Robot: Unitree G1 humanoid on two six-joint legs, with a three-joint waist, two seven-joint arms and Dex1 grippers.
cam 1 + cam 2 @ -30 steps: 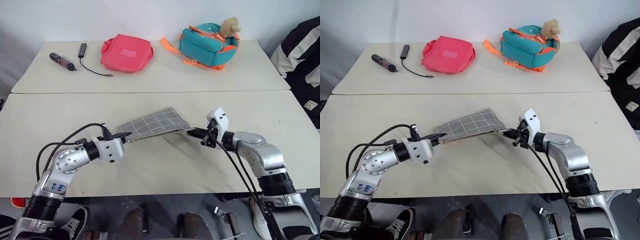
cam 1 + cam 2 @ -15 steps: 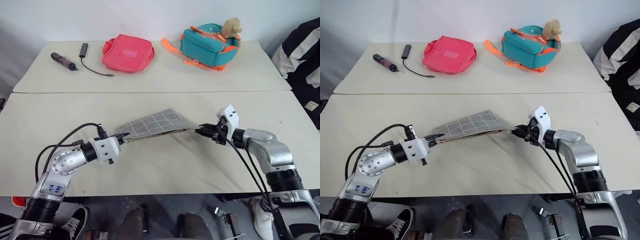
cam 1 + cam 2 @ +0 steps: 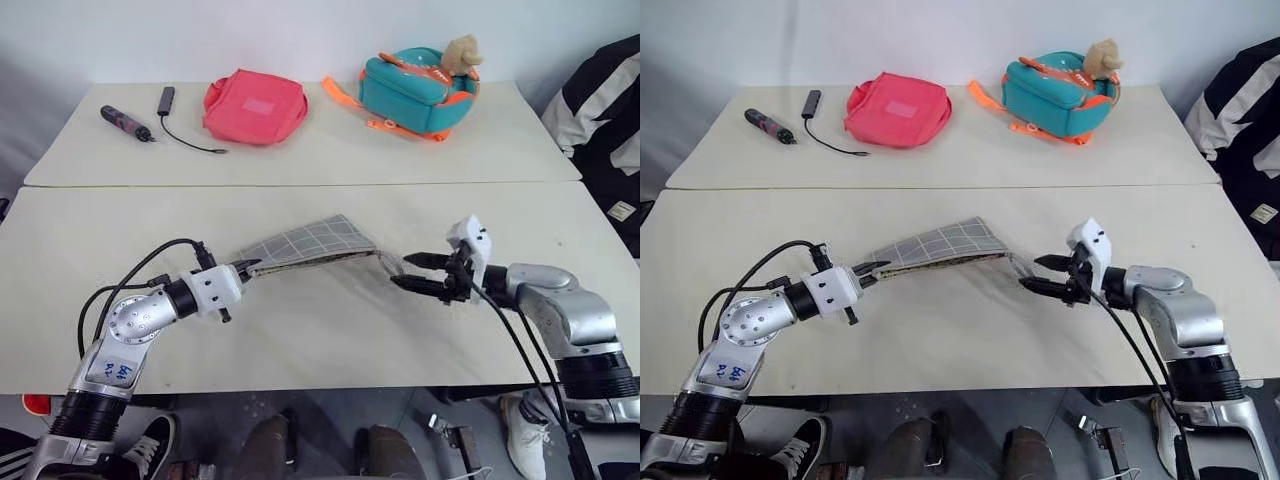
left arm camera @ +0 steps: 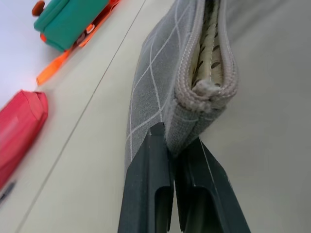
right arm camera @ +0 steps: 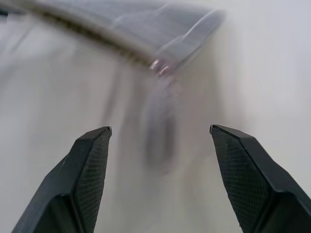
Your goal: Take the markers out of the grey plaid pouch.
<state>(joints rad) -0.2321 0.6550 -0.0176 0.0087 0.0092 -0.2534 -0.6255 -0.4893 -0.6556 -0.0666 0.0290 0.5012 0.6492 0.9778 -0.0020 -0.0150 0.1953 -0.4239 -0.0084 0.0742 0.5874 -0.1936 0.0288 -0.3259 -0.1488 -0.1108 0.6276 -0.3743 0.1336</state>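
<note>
So the grey plaid pouch (image 3: 305,245) was hanging up off the near worktop (image 3: 300,330), roughly in the middle between the two arms. The left pincer (image 3: 247,267) had its two black fingers (image 4: 148,184) pressed together on the pouch's left corner, pinching the fabric right at the end of the zipper seam. From the left wrist view you could see the zipper gaping a little there, with some pale dotted lining showing inside. Couldn't make out any markers, so if they were in there, they were hidden.

The right pincer (image 3: 418,272) was just off the pouch's right end, fingers spread wide and holding nothing. In the right wrist view, both fingertips (image 5: 92,160) stood well apart with the pouch's end and its zipper pull (image 5: 158,65) between and beyond them, not touching either one. That view was blurry, so no finer detail.

On the far worktop (image 3: 520,140) there was a pink pouch (image 3: 254,106), a teal bag (image 3: 415,90) with orange straps and a little plush toy on top, a dark pen-shaped tool (image 3: 124,122) and a small black cable (image 3: 180,125). A black-and-white jacket or bag was at the right edge.
</note>
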